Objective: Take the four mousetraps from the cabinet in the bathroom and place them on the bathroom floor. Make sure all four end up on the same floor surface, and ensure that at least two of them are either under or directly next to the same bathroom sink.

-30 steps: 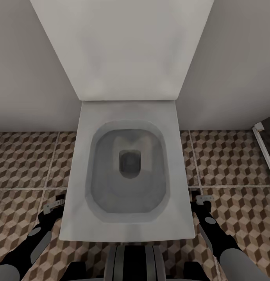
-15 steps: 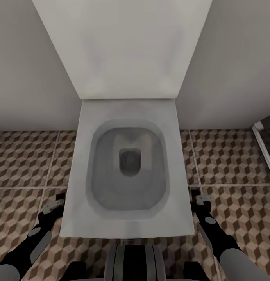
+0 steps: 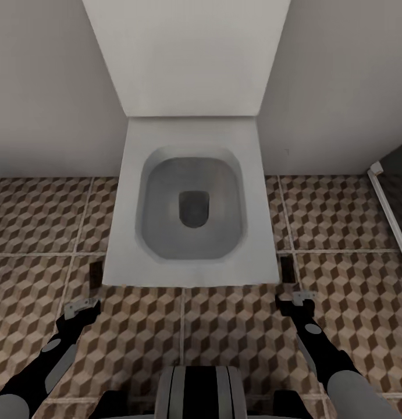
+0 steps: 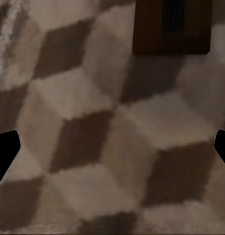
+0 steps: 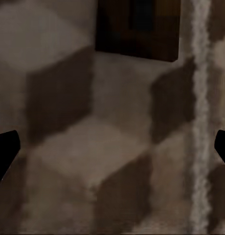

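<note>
The left pincer [image 3: 81,306] hangs low over the bathroom floor [image 3: 224,326], spread wide and holding nothing; in its wrist view only the dark fingertips [image 4: 5,152] show at the two edges, with bare cube-patterned tile between them. The right pincer [image 3: 298,299] is the same: fully parted, empty, close above the tiles. Just ahead of the left pincer lies the left-hand mousetrap [image 3: 96,273], flat on the floor, and just ahead of the right pincer lies the right-hand mousetrap [image 3: 286,269], also flat, with a pale grout line running close alongside it in the right wrist view. Each board is clear of the fingertips. Between the two pincers and a little ahead of them stands the white toilet [image 3: 122,233], its lid [image 3: 189,58] upright against the wall, so the traps flank its front corners. They look to have been set down here because the arms reach the floor easily on either side of the bowl. Both traps share one floor surface, which suits the task, but this fixture is not the sink, so the requirement that two traps lie by the sink likely remains unmet from what shows here.
</note>
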You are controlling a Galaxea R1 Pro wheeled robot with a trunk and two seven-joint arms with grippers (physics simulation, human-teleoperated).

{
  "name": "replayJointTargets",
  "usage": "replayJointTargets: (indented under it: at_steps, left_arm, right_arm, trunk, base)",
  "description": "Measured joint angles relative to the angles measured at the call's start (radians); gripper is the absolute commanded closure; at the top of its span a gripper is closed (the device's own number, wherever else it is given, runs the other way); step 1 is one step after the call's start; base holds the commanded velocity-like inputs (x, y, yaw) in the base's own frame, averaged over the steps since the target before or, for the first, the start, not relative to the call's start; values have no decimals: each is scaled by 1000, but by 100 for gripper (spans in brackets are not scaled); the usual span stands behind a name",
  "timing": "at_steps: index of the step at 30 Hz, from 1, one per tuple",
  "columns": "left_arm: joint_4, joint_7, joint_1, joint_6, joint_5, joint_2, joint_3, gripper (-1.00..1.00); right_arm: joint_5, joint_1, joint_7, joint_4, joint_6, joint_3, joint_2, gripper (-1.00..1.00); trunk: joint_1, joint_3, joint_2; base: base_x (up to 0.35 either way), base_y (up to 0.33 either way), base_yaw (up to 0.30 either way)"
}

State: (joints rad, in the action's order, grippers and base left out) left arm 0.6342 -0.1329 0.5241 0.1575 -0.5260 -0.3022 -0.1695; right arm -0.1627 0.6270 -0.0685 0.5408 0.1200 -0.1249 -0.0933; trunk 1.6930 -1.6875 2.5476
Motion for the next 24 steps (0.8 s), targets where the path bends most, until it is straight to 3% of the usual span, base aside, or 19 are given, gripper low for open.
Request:
replayJointTargets:
  at_steps: [18, 24]
  left_arm:
    - [-1, 0, 0, -1, 0, 1, -1, -100]
    - [0, 2, 0, -3, 0, 1, -1, -100]
  right_arm:
    - [0, 0, 0, 0, 0, 0, 0, -100]
    - [0, 0, 0, 0, 0, 0, 0, -100]
  trunk:
    - [0, 0, 0]
    - [0, 0, 0]
  base:
    - [-334, 0, 0]
    - [-120, 0, 0]
